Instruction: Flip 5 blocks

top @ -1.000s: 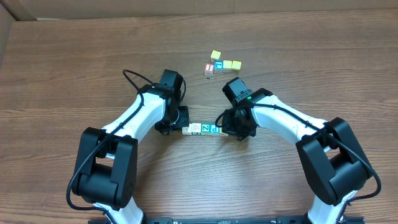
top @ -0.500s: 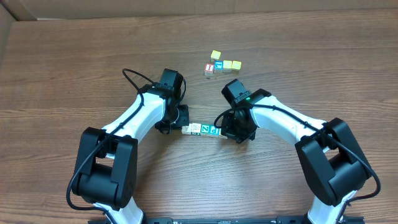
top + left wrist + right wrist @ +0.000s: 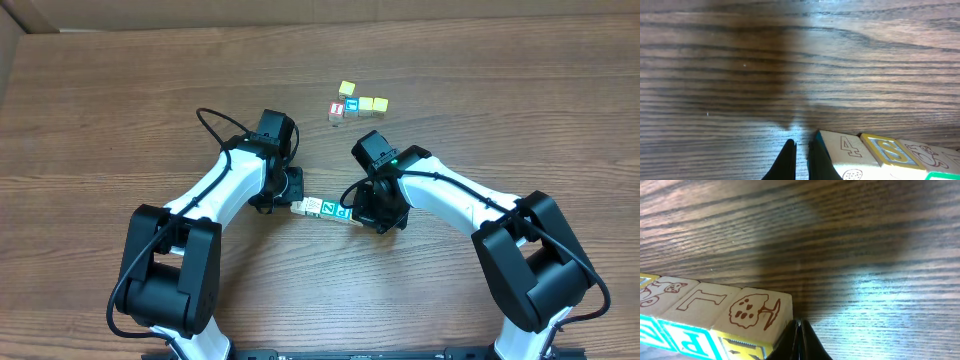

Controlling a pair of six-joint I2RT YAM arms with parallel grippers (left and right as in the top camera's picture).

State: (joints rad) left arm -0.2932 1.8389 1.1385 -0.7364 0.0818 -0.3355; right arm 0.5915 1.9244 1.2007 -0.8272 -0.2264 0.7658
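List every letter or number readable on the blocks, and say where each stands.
"4": whitish end block, left wrist view.
"S": yellow-framed face beside it.
"L": pale wooden face, right wrist view.
"P": teal face below it.
"Z": green block, overhead.
Far cluster: a red "I" or "1", overhead; other letters too small to read.

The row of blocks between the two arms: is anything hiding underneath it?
Only wooden table shows around the row of blocks. Its underside is hidden in every view, so nothing beneath can be checked. The shut left gripper and right gripper sit at its ends.
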